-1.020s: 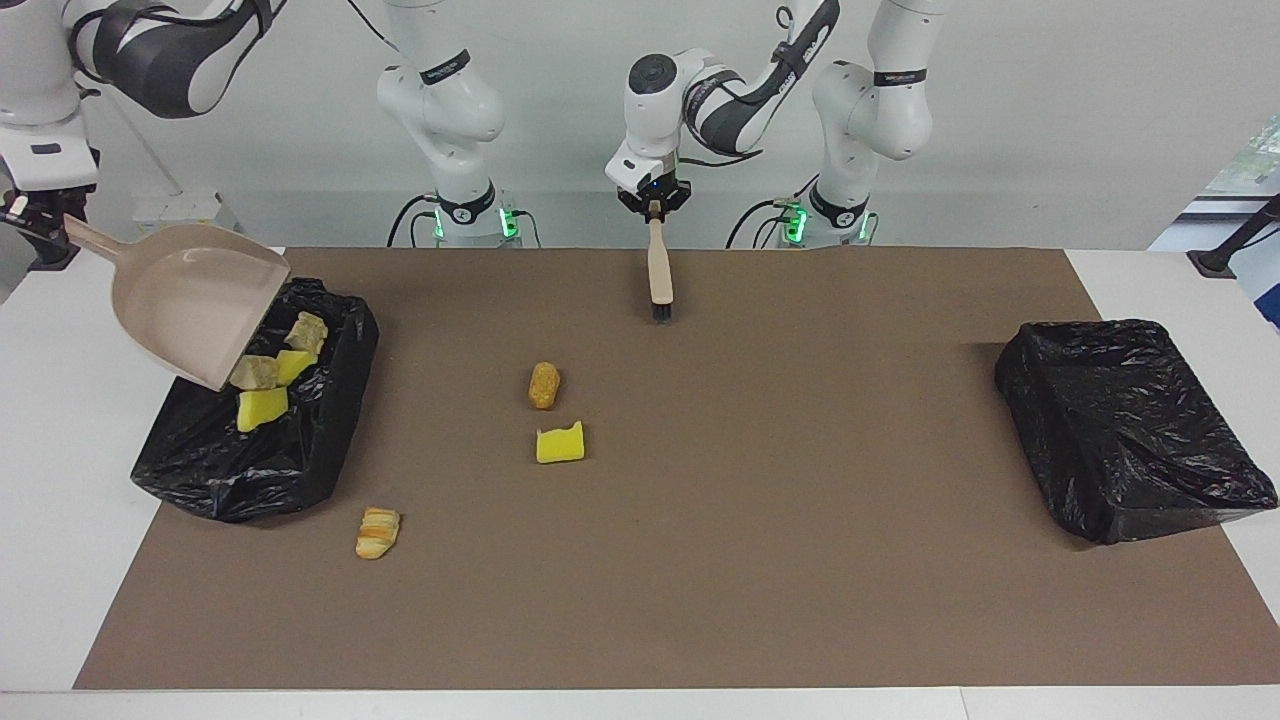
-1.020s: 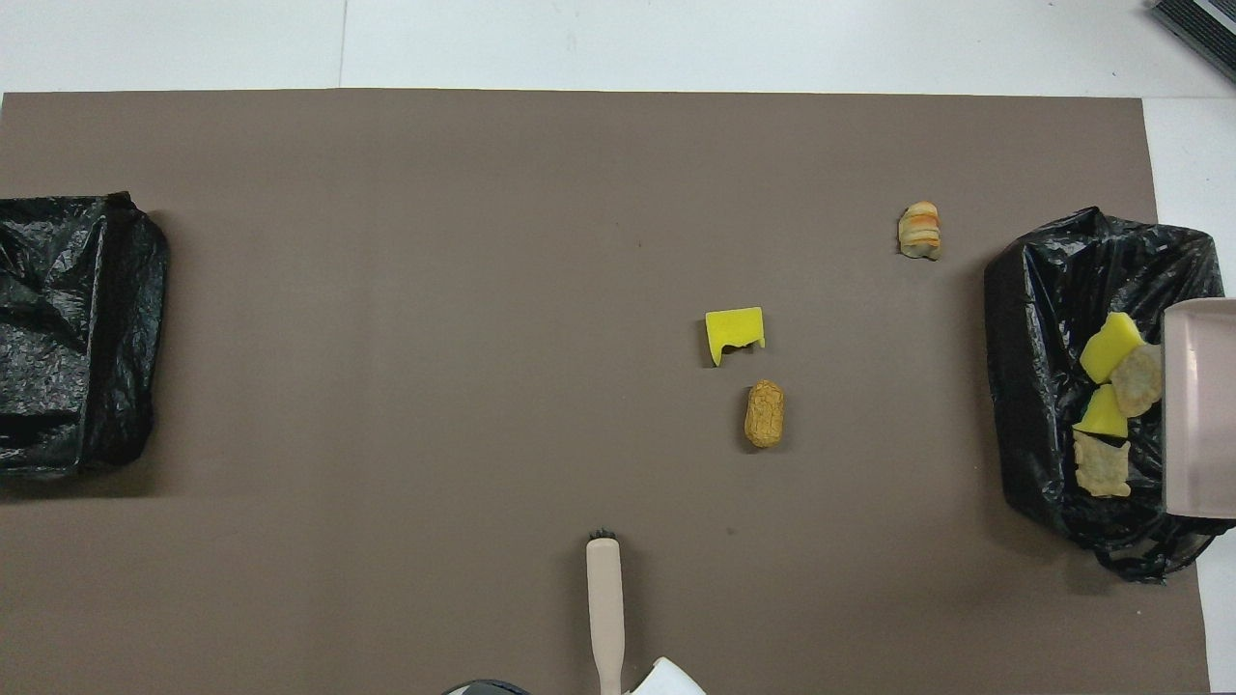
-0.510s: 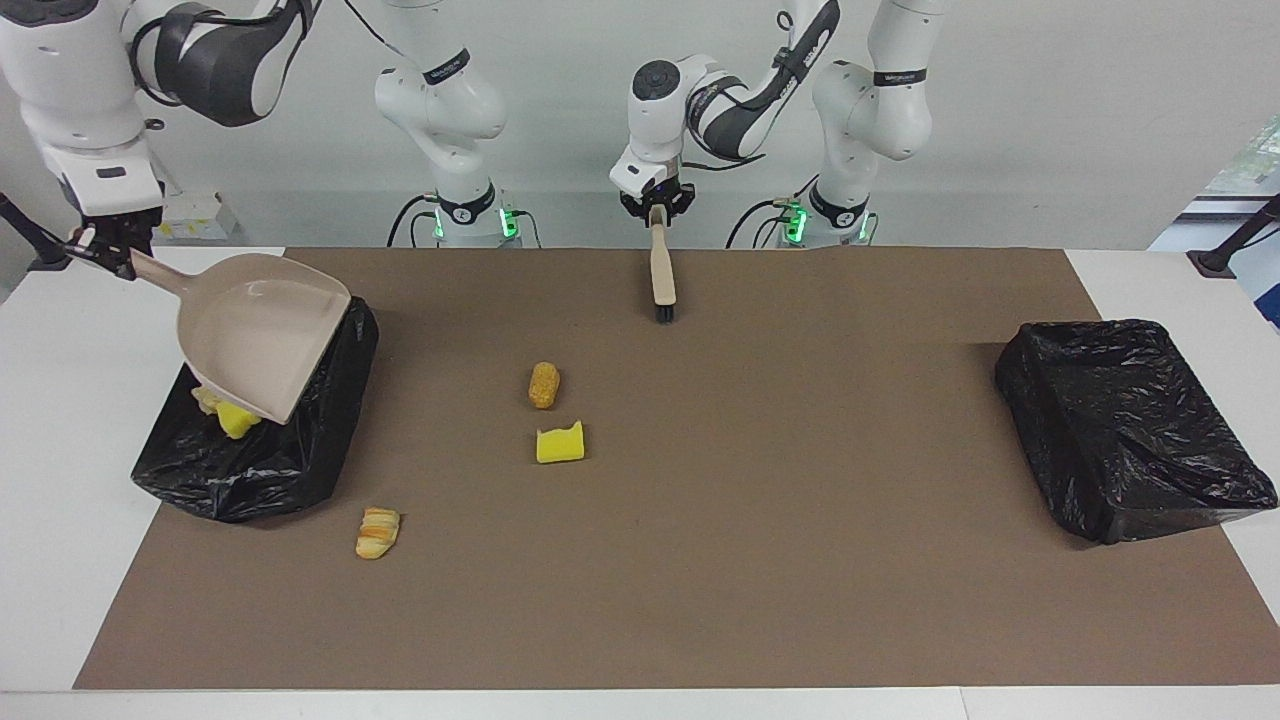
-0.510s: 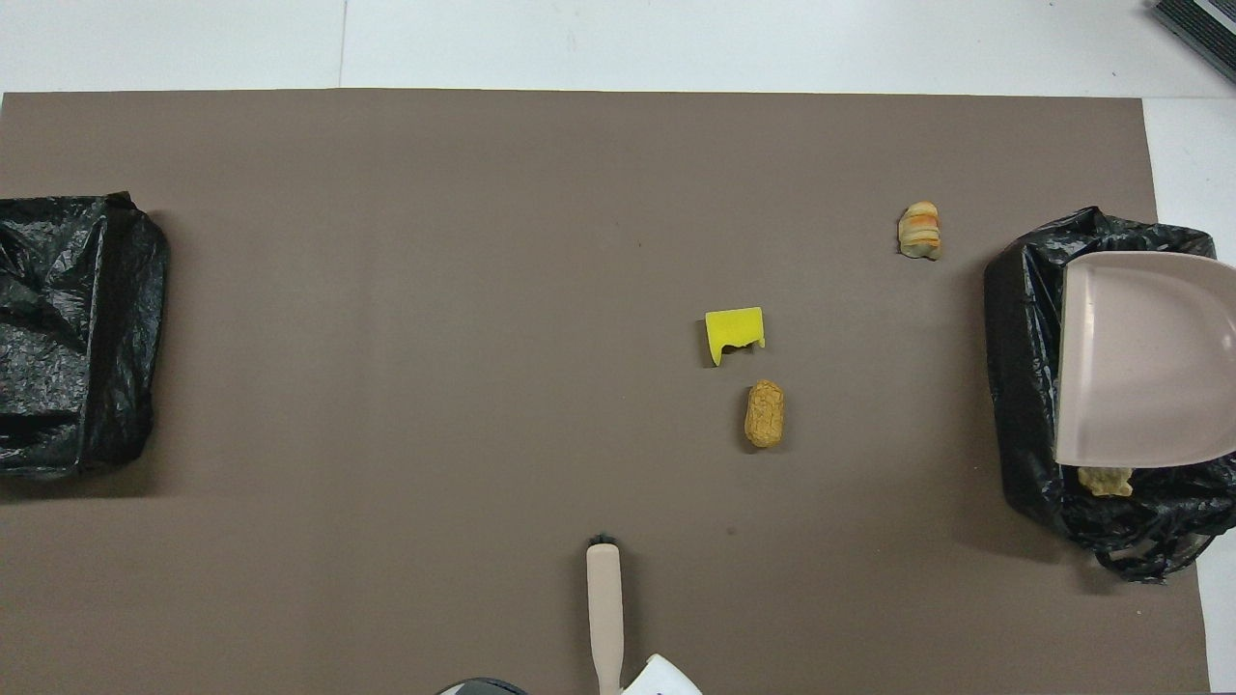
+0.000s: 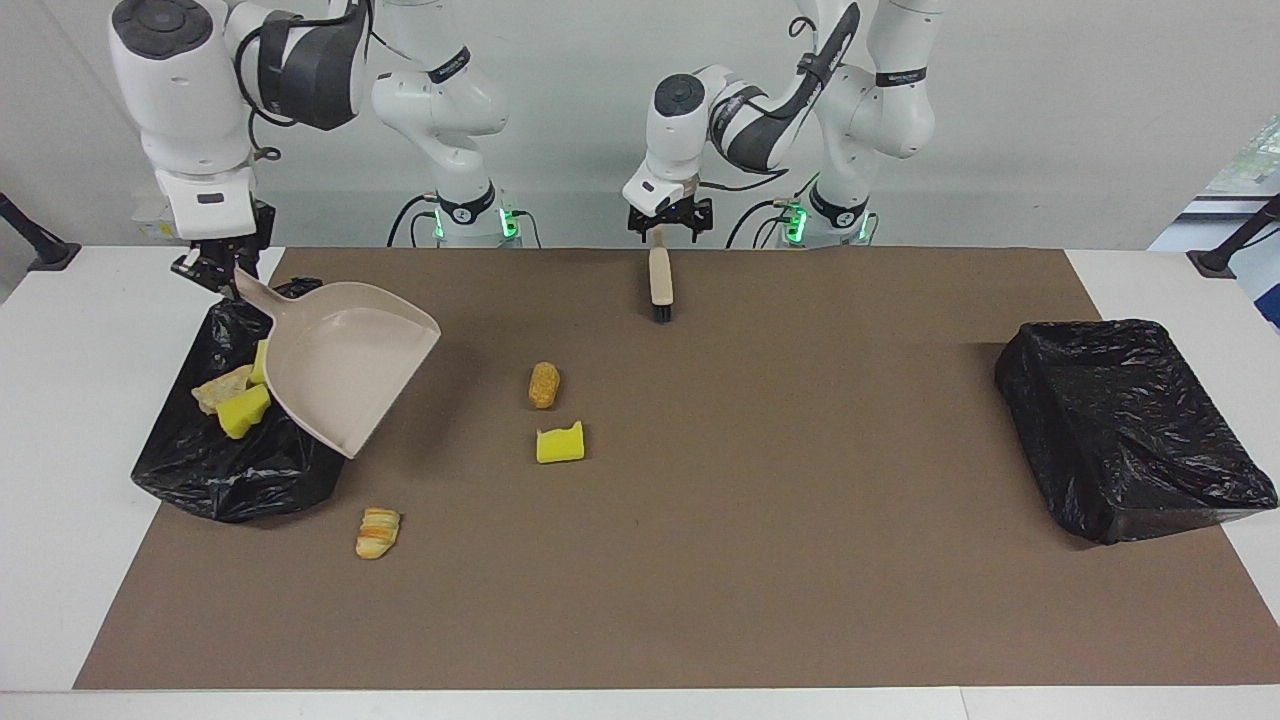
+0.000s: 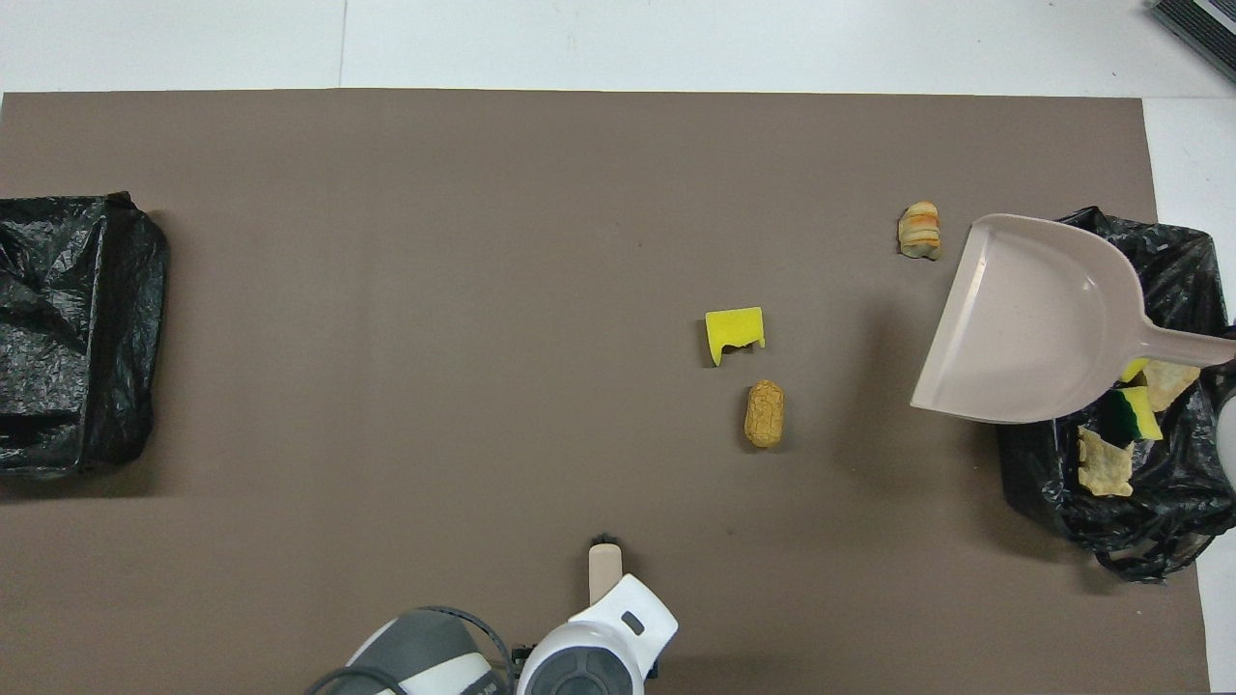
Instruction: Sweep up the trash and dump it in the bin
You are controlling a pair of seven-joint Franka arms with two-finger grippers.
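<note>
On the worktop (image 5: 60, 420) lies a brown mat (image 5: 760, 560) with two black-lined bins, one at each arm's end. The bin (image 5: 1130, 430) at the left arm's end shows no contents. The bin (image 5: 225, 470) at the right arm's end holds dumped trash (image 5: 235, 400): yellow sponge chunks and pale rocky lumps, partly hidden by the dustpan (image 5: 345, 375). This dustpan is raised and tilted over that bin's inner edge, its mouth toward the mat's middle, its handle pinched in the right gripper (image 5: 215, 268), whose fingers are pressed onto it.

Three scraps are not yet binned: a golden-brown piece (image 5: 544, 385), a yellow sponge (image 5: 560, 444) just beside it and farther from the robots, and a striped bread piece (image 5: 378, 532) near the filled bin's farther corner.

The brush (image 5: 660, 285) lies flat near the robots' edge, its long axis running away from them, bristles at the farther end. The left gripper (image 5: 669, 222) stands just over its handle end with fingers spread, holding nothing. The brown piece and sponge lie farther out than the bristles and toward the right arm's end, between brush and dustpan; judged from this, sweeping them pan-ward would first require regrasping the brush.
</note>
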